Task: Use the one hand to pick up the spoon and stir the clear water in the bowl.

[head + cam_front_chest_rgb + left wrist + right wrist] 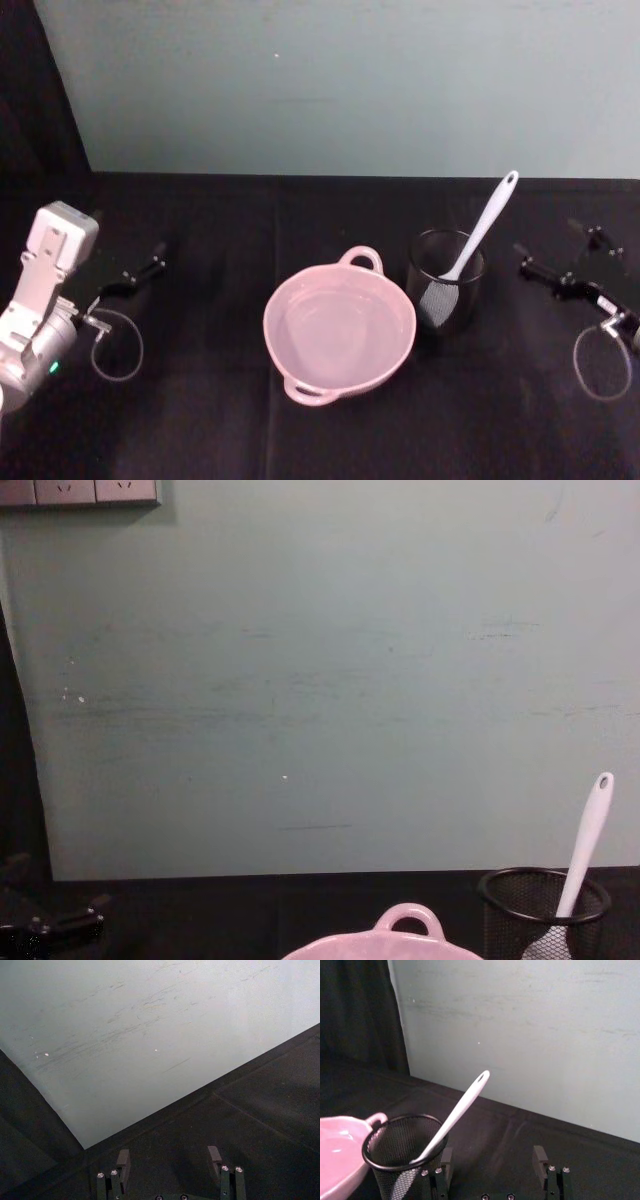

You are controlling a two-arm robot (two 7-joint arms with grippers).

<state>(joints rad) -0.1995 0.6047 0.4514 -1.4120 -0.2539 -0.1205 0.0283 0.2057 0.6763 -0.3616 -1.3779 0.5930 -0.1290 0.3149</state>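
Black cloth covers my table (200,420), and a pale green-grey wall (330,80) rises behind it, with white wall sockets (80,490) at the top left of the chest view. At the table's middle I see the pink bowl (339,331), clear water lying shallow inside it, one loop handle toward the wall and one toward me. Just right of the bowl, close but not touching as far as I can judge, stands the black wire-mesh cup (446,278). My left gripper (169,1160) rests low near the table's left edge, its fingers spread apart over bare cloth. My right gripper (492,1157) sits right of the cup, fingers likewise spread, holding nothing. Smallest, the white spoon (483,227) stands blade-down in the cup, its handle leaning up and to the right past the rim.
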